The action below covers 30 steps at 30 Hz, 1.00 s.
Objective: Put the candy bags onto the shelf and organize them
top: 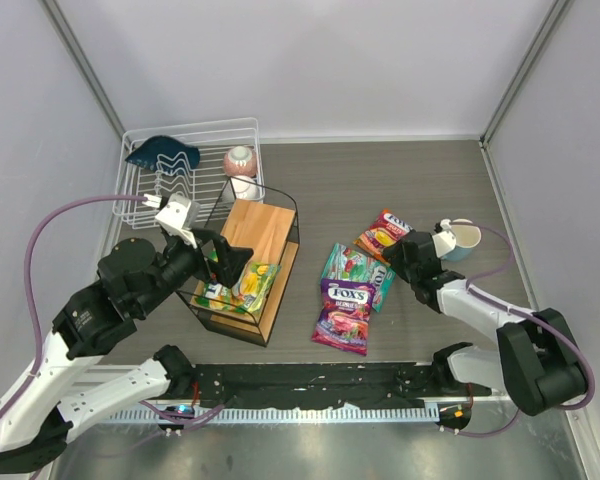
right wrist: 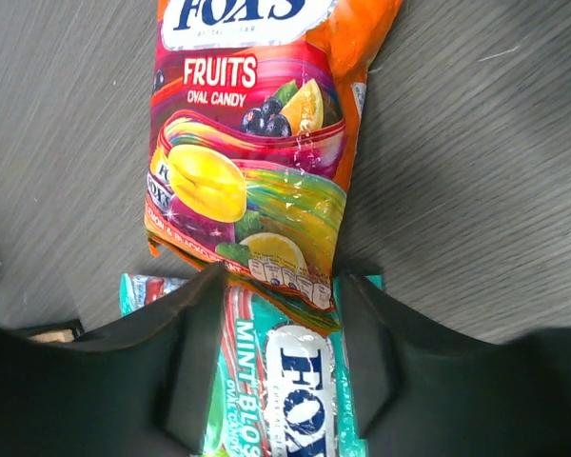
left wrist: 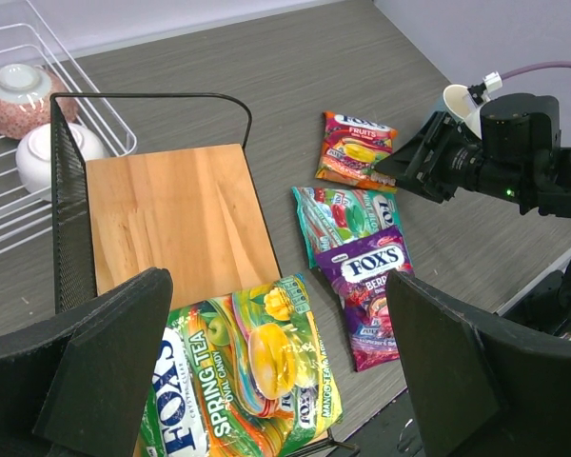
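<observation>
The shelf [top: 263,226] stands left of centre, its wooden board [left wrist: 176,224] bare at the back. A yellow-green candy bag [top: 242,285] lies on the shelf's front part, and my left gripper [top: 223,262] hangs open just above it. In the left wrist view that bag [left wrist: 238,381] shows between wide-apart fingers [left wrist: 105,371]. On the table lie the orange-red bag [top: 384,232], the teal bag [top: 355,268] and the purple bag [top: 344,315]. My right gripper [right wrist: 281,333] is low over the teal bag [right wrist: 295,390], jaws apart, straddling it where the orange-red bag [right wrist: 252,162] overlaps it.
A white wire dish rack [top: 140,200] stands at the back left with a blue item [top: 163,153] and two bowls [top: 240,160] in it. A light-blue cup [top: 464,236] sits right behind my right wrist. Grey walls close in both sides.
</observation>
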### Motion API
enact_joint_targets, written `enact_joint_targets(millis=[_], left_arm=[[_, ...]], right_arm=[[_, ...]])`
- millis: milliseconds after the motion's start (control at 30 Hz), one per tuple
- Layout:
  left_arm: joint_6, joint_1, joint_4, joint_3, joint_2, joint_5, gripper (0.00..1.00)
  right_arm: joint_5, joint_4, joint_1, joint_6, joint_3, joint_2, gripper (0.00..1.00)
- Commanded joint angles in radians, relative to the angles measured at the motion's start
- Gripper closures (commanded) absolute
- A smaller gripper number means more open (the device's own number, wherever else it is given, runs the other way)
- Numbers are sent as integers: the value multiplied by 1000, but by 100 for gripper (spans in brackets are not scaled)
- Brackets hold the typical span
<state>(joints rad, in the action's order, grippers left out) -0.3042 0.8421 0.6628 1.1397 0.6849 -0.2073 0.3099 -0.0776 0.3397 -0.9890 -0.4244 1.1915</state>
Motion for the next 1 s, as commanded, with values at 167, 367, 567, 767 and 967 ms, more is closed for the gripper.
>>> enact_joint_targets(millis=[167, 367, 567, 767, 967], left_arm=[[22, -3, -38, -1, 1, 14, 0], [14, -3, -51, -5, 8, 32, 0], [7, -3, -60, -8, 13, 48, 0], [4, -3, -66, -20, 10, 51, 0], [7, -5, -63, -23, 4, 46, 0]], right_arm=[[26, -97, -7, 41, 10, -30, 83], [28, -64, -8, 116, 0, -139, 99], [17, 27, -7, 145, -46, -202, 71], [1, -13, -8, 127, -24, -139, 39], [-23, -151, -8, 92, 13, -14, 39]])
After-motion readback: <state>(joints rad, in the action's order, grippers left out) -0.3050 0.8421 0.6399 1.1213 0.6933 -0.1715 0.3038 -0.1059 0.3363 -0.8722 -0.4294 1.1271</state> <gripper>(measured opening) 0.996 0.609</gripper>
